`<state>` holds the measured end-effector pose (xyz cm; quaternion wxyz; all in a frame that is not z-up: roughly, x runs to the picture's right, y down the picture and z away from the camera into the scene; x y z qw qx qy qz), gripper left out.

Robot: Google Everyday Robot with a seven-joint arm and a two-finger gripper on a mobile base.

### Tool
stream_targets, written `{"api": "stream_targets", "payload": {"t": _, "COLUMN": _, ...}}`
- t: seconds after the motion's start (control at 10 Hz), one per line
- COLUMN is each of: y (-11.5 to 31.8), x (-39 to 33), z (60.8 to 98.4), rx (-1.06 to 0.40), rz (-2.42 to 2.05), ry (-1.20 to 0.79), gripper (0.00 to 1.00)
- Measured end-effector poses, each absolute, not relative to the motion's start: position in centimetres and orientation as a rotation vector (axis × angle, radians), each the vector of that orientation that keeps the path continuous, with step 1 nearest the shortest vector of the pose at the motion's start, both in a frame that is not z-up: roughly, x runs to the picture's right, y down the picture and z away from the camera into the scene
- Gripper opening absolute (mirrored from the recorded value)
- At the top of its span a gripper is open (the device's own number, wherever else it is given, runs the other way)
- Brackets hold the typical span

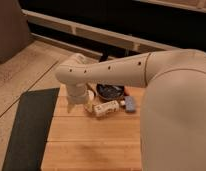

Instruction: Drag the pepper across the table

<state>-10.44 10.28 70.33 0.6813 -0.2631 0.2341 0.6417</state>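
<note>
My white arm reaches from the right across the far part of the light-brown wooden table (91, 145). It bends down at a round joint, and my gripper (77, 103) hangs below it, well above the table's far left part. I cannot make out the pepper. A small yellowish thing (89, 106) lies just right of the gripper, partly hidden, and I cannot tell what it is.
A dark bowl (110, 91) stands at the table's far edge. A white and yellow packet (106, 108) and a small blue object (130, 104) lie in front of it. A dark grey mat (25, 127) lies on the floor left of the table. My arm's bulk covers the right side.
</note>
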Motion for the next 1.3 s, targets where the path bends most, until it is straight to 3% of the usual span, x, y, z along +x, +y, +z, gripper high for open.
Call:
{"api": "stream_targets", "payload": {"t": 1.2, "y": 10.2, "x": -10.5, "z": 70.3, "rx": -0.589, "rz": 1.438, "ry": 0.524, "gripper": 0.65}}
{"api": "stream_targets", "payload": {"t": 1.3, "y": 8.5, "x": -9.9, "z": 72.2, "rx": -0.553, "rz": 1.39, "ry": 0.509, "gripper": 0.65}}
